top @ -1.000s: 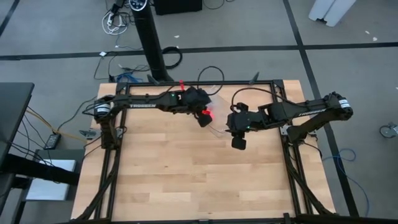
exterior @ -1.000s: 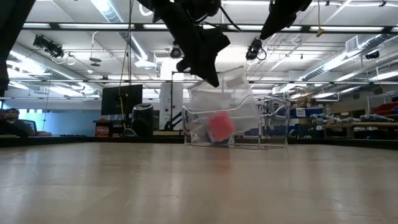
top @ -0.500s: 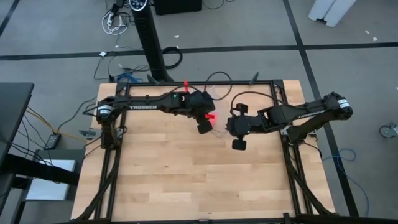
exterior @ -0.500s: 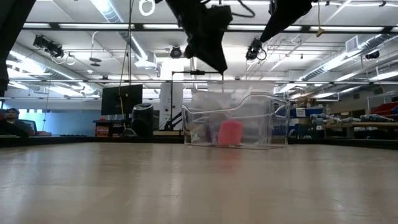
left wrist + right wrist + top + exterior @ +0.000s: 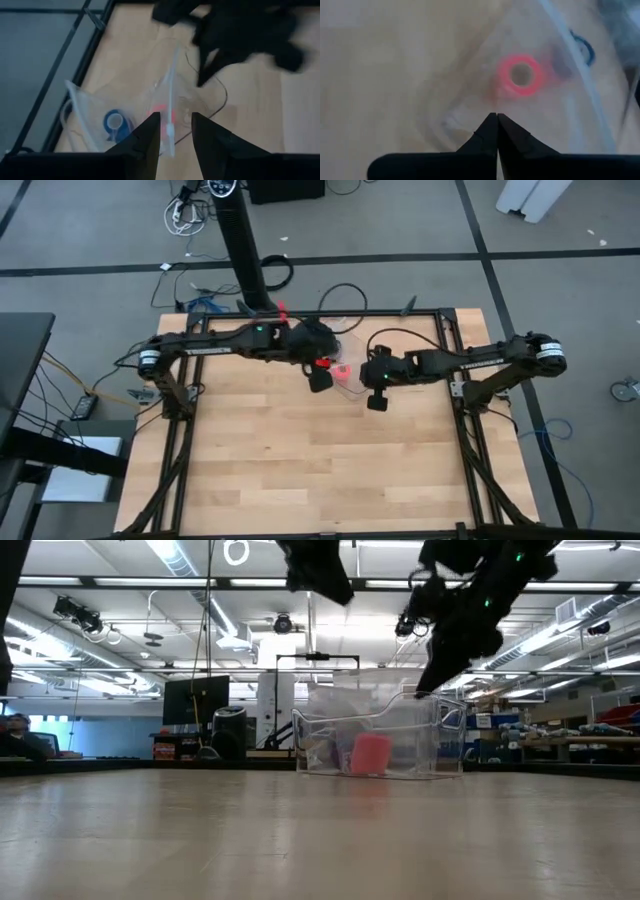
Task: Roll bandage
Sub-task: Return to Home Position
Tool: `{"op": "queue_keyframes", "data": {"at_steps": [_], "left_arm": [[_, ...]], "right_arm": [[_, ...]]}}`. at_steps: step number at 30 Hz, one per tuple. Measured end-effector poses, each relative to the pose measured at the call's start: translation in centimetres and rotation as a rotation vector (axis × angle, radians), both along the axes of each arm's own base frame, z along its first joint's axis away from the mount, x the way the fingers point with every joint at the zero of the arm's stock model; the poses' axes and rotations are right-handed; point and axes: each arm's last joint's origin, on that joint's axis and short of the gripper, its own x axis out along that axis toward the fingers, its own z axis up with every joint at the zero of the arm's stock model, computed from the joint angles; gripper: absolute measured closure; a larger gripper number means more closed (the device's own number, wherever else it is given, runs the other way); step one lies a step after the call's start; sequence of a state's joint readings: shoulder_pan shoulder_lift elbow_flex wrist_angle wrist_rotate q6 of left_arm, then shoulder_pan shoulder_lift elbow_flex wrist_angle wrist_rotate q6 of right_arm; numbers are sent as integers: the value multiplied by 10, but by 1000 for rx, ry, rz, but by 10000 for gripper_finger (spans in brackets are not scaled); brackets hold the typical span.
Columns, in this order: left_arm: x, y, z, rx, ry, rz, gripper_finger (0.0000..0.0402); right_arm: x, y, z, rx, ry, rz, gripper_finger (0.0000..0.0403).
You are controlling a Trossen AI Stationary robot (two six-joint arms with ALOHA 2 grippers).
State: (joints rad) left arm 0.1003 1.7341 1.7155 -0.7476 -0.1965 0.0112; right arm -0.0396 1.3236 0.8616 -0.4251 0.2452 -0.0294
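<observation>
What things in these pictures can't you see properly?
- High view: the bandage is only a pink speck between the left gripper and right gripper, too small to show its shape.
- Low view: the top edge cuts off the left gripper; the clear bin blurs the bandage into a pink block.
- Right wrist view: the bandage is a blurry pink ring.
- Left wrist view: a blue round thing is too blurred to name.

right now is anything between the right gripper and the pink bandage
Yes: the bandage sits inside the clear bin, so the bin's wall seems to stand between it and the right gripper, which is shut.
</observation>
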Motion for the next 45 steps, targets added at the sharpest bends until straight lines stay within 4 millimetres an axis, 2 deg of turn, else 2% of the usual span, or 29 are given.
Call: {"op": "queue_keyframes", "data": {"at_steps": [4, 7, 12, 16, 18, 20, 23, 26, 32, 35, 40, 45], "left_arm": [[-21, -7, 24, -4, -66, -36, 284], [-35, -16, 32, -21, -122, -81, 284], [-58, -36, 21, -20, -211, -138, 284], [-77, -50, 1, -18, -358, -185, 284], [-86, -56, -17, -25, -393, -212, 284], [-97, -63, -27, -47, -470, -254, 284], [-115, -71, -45, -84, -517, -312, 284], [-138, -75, -62, -110, -534, -334, 287], [-178, -76, -78, -106, -698, -361, 322], [-196, -74, -91, -82, -709, -353, 350], [-219, -69, -112, -49, -723, -312, 392], [-240, -64, -134, -78, -768, -288, 392]], "right_arm": [[2, -26, -11, -18, 12, -69, 401], [4, -47, -19, -32, 41, -108, 400], [20, -83, -13, -75, -48, -188, 401], [32, -92, 0, -119, -173, -166, 401], [34, -88, 8, -95, -230, -116, 401], [32, -80, 16, -64, -268, -54, 401], [26, -61, 32, -38, -352, 50, 402], [17, -38, 39, -49, -477, 153, 402], [-13, -3, 23, -57, -657, 275, 402], [-32, 7, 12, -41, -712, 305, 402], [-61, 16, -10, -60, -743, 268, 403], [-90, 19, -20, -74, -815, 254, 403]]}}
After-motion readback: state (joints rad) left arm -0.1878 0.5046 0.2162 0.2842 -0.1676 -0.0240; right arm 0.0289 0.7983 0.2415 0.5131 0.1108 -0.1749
